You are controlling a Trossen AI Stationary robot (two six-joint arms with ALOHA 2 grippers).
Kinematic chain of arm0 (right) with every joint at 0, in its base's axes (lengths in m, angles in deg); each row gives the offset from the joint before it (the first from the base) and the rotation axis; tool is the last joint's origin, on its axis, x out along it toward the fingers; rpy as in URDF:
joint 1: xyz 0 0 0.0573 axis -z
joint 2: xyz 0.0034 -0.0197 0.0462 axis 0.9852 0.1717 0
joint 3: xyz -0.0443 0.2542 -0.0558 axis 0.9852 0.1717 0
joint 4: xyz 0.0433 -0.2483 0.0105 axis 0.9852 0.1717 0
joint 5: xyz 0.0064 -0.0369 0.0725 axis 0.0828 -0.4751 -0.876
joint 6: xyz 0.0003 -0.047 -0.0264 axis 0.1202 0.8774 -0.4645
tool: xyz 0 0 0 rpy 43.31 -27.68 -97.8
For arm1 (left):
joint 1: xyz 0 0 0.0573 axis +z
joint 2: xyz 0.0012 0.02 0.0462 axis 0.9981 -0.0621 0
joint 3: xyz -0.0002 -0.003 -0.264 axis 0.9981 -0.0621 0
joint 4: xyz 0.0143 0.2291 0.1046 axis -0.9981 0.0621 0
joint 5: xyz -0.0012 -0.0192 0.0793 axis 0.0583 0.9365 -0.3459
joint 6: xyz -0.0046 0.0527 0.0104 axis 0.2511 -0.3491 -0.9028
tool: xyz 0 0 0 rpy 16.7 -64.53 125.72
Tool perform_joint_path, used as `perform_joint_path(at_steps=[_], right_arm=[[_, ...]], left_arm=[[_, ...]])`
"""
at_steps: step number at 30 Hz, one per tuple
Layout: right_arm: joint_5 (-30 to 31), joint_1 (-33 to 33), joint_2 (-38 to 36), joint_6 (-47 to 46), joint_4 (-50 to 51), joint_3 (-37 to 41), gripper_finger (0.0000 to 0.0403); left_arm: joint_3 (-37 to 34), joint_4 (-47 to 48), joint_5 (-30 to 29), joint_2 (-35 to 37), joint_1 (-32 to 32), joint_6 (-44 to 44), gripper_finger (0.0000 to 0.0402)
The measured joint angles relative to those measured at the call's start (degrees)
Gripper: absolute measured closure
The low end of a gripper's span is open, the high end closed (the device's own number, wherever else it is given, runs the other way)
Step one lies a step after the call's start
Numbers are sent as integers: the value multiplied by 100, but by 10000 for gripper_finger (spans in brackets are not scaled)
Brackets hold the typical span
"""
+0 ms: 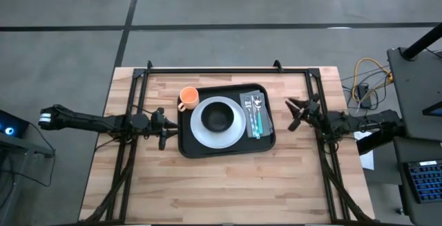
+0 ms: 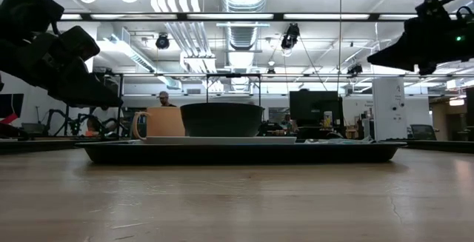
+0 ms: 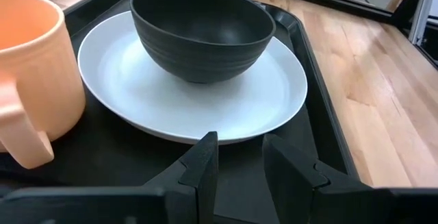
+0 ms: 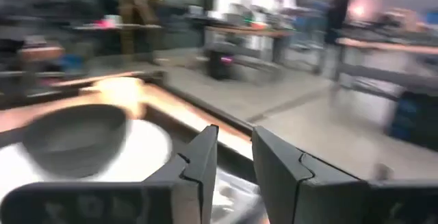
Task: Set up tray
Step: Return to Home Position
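The black tray point(image 1: 207, 151) lies flat in the middle of the table. On it rest a white plate point(image 1: 199, 133) with a black bowl point(image 1: 219, 117) in it, an orange mug point(image 1: 188, 98) at the far left corner, and a grey napkin point(image 1: 265, 117) with cutlery point(image 1: 255, 115) on the right side. My left gripper point(image 1: 164, 126) hovers open just off the tray's left edge, pointing at the plate point(image 3: 274, 94). My right gripper point(image 1: 293, 113) is open in the air to the right of the tray, touching nothing.
Bare wooden tabletop point(image 1: 228, 184) lies near the tray and on both sides of it. A dark frame rail point(image 1: 221, 70) runs along the far edge, and arm struts cross the table's left and right sides. A person point(image 2: 164, 98) shows far off in the room.
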Motion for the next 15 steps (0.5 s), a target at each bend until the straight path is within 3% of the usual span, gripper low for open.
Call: perform_joint_path(at_steps=[3,12,15], right_arm=[[180,1,-10,98,13,1,317],[-505,-46,5,369,-24,1,327],[-1069,-121,18,476,-45,1,331]], left_arm=[[0,-5,1,0,0,0,304],[0,-11,2,0,0,0,304],[0,-13,4,2,0,0,304]])
